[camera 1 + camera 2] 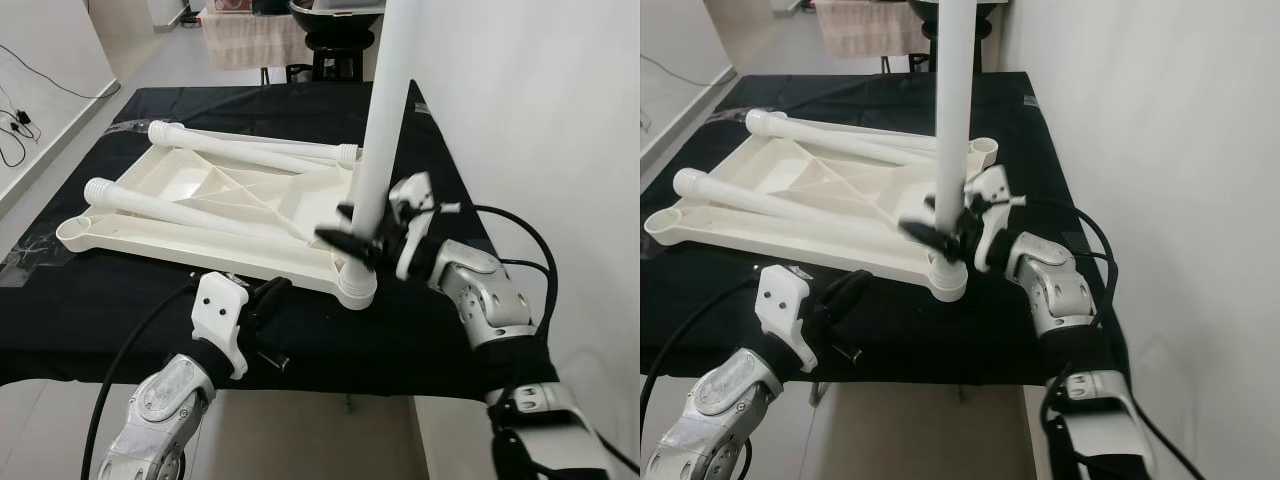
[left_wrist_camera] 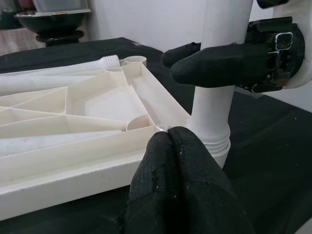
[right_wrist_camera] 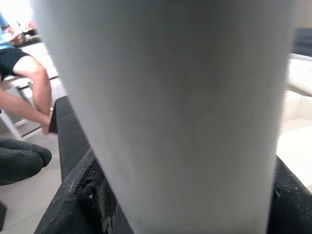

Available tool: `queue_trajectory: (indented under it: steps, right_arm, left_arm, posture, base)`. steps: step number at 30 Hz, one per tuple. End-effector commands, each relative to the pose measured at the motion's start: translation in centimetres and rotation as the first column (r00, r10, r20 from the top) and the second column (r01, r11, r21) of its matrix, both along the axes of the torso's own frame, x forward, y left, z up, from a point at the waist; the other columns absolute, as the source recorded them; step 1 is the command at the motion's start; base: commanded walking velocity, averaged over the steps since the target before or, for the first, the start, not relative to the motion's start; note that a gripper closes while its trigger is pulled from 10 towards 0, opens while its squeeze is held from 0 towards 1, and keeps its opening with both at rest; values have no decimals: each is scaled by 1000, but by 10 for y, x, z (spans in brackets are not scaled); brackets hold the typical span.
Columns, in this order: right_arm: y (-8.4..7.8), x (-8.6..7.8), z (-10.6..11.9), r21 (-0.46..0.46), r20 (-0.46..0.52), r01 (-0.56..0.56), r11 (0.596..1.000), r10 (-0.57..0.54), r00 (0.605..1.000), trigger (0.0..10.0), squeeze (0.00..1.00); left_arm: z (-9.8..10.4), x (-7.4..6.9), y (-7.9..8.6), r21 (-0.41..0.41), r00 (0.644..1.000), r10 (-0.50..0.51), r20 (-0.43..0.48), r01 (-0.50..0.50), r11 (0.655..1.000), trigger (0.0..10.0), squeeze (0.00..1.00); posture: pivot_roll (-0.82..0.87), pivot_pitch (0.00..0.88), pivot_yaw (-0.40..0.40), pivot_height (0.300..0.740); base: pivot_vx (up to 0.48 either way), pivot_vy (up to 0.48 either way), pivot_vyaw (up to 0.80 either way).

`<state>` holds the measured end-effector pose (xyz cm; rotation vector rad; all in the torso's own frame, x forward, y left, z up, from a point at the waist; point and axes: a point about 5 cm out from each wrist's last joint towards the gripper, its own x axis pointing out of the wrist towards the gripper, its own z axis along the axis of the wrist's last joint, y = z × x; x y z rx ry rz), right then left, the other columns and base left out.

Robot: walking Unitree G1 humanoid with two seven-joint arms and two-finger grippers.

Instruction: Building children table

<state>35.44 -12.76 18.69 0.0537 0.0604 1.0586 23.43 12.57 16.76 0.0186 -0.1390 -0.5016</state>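
Upright leg (image 1: 378,140) clamped btwn right gripper (image 1: 358,238) jaws, in tabletop (image 1: 200,215) corner socket.

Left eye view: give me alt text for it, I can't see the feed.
The right claw grips an upright white table leg standing in the near corner socket of an upside-down white tabletop on a black-covered table. Three more legs lie across it; the left claw rests at its near edge.
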Motion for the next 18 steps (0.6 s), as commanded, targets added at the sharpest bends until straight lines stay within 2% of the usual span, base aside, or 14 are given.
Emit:
queue_trajectory:
  steps: [1,2,3,13,18]
  right_arm:
    - [6,2,-1,-1,-1,-33,999,33,999,10000,0]
    - [6,2,-1,-1,-1,-33,999,33,999,10000,0]
    - [7,6,1,18,-3,-25,1000,25,1000,0,0]
    - [-1,8,0,23,-1,-35,999,35,999,0,0]
    - [-8,8,-6,16,-3,43,999,-43,999,0,0]
  left_arm:
    - [-2,1,0,6,1000,5,-5,-5,1000,10000,0]
    - [-2,1,0,6,1000,5,-5,-5,1000,10000,0]
    - [-1,1,1,6,1000,8,-2,-8,1000,10000,0]
    - [-2,1,1,4,1000,12,-2,-12,1000,10000,0]
    - [-2,1,-1,0,1000,9,-4,-9,1000,10000,0]
  posture:
    - [74,58,-27,740]
    - [74,58,-27,740]
    - [74,57,-28,740]
    - [64,62,-29,740]
    - [45,59,-30,740]
  base:
    - [0,0,0]
    - [0,0,0]
    - [0,0,0]
    - [0,0,0]
    - [0,0,0]
